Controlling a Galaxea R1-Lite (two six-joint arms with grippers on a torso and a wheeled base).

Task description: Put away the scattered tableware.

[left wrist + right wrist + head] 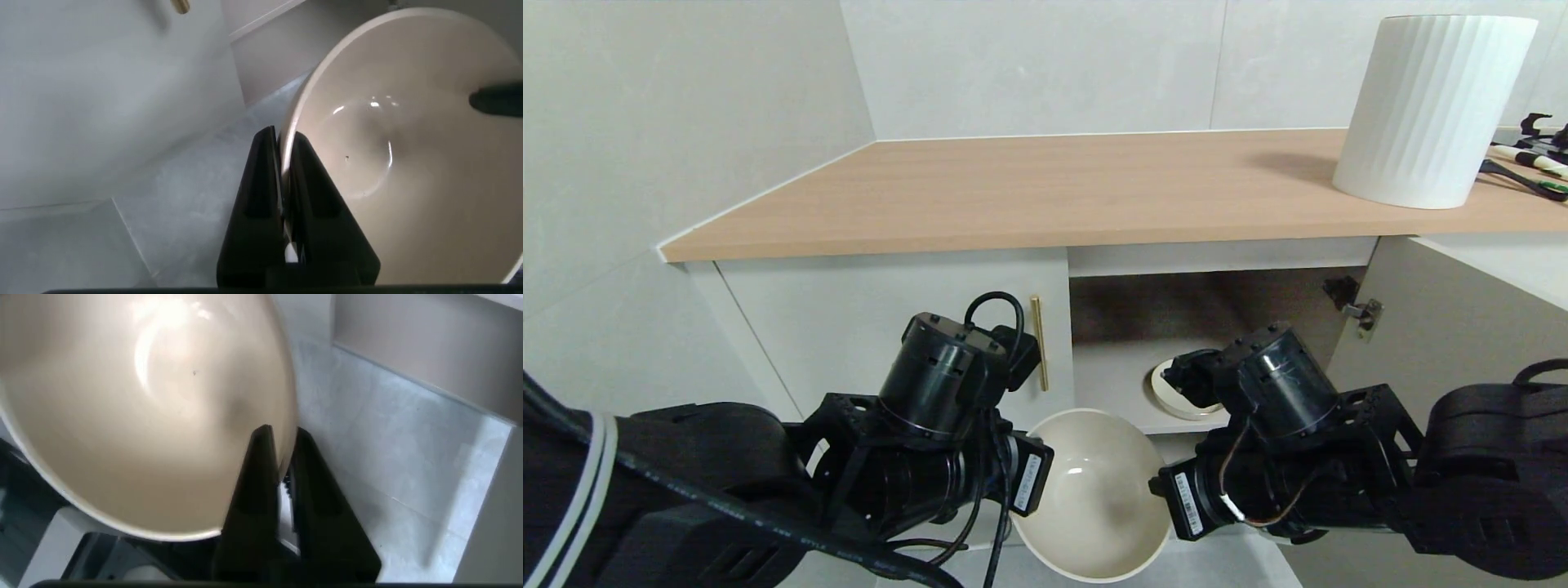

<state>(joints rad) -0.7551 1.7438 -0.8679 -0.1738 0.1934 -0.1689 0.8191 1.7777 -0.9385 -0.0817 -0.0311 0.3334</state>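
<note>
Left tool (283,153) and right tool (283,443) each clamp opposite rims of the round cream ceramic bowl (1094,490), before the open white cupboard (1225,255).

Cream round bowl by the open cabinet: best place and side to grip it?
Grip the thin rim, coming from the side, one finger inside and one outside. The glossy cream round bowl is wide with smooth curved walls, likely too broad to span. The left hand and right hand pinch opposite rim edges this way.
</note>
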